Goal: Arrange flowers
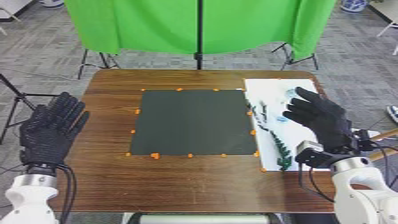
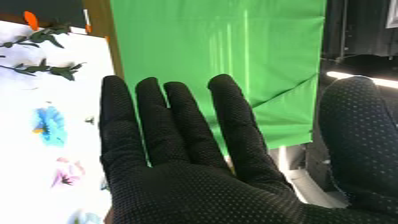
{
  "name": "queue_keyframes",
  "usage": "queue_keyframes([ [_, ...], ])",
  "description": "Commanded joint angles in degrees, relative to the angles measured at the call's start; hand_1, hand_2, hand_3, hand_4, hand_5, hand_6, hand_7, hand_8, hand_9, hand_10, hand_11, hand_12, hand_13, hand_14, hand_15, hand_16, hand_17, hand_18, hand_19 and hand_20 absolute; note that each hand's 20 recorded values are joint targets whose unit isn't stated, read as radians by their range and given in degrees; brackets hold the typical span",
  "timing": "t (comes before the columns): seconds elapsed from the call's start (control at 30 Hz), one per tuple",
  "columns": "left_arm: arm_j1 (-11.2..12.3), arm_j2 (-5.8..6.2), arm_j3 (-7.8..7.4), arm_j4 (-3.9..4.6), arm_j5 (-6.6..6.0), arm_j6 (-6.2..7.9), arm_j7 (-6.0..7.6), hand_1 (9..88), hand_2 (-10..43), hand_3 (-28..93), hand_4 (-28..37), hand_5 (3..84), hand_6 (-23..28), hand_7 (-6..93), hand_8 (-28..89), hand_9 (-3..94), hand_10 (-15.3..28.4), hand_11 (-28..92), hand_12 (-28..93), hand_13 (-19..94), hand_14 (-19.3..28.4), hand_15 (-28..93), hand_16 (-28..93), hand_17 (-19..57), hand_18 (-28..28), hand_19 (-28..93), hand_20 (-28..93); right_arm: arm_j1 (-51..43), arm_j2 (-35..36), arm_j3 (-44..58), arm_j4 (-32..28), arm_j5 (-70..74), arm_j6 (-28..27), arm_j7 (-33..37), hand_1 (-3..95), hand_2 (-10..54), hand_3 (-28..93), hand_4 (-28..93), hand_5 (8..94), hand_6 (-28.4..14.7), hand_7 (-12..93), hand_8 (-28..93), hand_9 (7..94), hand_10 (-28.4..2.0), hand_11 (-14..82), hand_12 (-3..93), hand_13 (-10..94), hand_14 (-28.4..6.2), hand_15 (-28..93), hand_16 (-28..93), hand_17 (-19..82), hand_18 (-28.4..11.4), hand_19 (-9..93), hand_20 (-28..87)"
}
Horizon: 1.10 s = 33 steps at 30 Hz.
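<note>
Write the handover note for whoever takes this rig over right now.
Hands: left hand open by the brown wooden table's left edge; right hand open above the white rectangular sheet; both empty.
Things: green leafy sprigs, a blue flower and a pink-purple flower lie on the sheet, right of the dark square mat.
Done: no arranging visible.
To do: likely the whole arrangement, presumably on the mat.
</note>
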Motion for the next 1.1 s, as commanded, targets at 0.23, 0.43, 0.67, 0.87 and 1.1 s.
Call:
queue_keyframes([
  [0.23,0.94,-0.42,-0.48,-0.05,-0.42,-0.19,-0.17,26.8,14.9,74,-28.3,46.9,6.0,11.9,-9,35.9,12.6,14,5,25,10.5,23,-11,-1.6,11.0,30,8,-1.59,-1.22,2.19,-1.38,-0.78,-2.1,-0.32,13.5,3.7,84,-28,39.1,-4.1,18,-13,39.7,-18.0,7.2,10.9,35,-15.5,12,14,15,-18.2,32,17],
  [0.43,1.37,-0.57,-0.65,-0.29,-0.46,-0.07,-0.38,26.8,14.9,74,-28.3,46.9,6.0,11.9,-9,35.9,12.6,14,5,25,10.5,23,-11,-1.7,11.0,30,8,-1.62,-0.35,1.34,-1.53,-2.07,-0.44,0.11,13.7,3.4,84,-28,39.3,-4.0,18,-13,39.6,-17.7,7.3,11.1,35,-15.5,13,14,15,-18.2,32,17],
  [0.67,1.93,-0.75,-0.66,-0.43,-1.21,-0.06,-0.12,26.8,14.9,74,-28.3,46.9,6.0,11.9,-9,36.0,12.6,14,5,25,10.5,23,-11,-1.7,11.0,30,8,-2.24,0.19,1.48,-1.7,-6.96,-0.18,-1.97,13.8,-4.0,83,-28,39.4,-4.2,18,-13,37.2,-18.7,6.5,11.3,32,-16.0,14,15,14,-19.0,34,18],
  [0.87,1.88,-0.59,-0.4,-0.43,-1.3,0.22,0.27,26.8,14.9,74,-28.3,46.9,6.0,12.0,-9,36.1,12.6,14,6,26,10.6,23,-11,-1.7,11.1,30,8,-0.84,6.54,-6.47,-0.96,-30.53,10.72,0.61,15.7,-7.0,82,-28,38.9,-4.7,18,-13,36.1,-18.7,6.8,11.8,30,-16.5,15,16,13,-20.1,37,19],
  [1.1,2.33,-0.46,-0.11,-0.52,-2.02,0.68,0.67,26.7,14.9,74,-28.3,47.0,6.0,12.2,-9,35.9,12.5,14,6,25,11.4,24,-10,-2.2,11.4,31,9,-4.67,7.74,-8.52,-2.22,-56.04,14.34,4.89,16.3,-9.5,82,-28,44.8,-4.6,26,-15,43.1,-18.8,13.3,15.9,34,-17.1,30,19,14,-22.1,50,23],
])
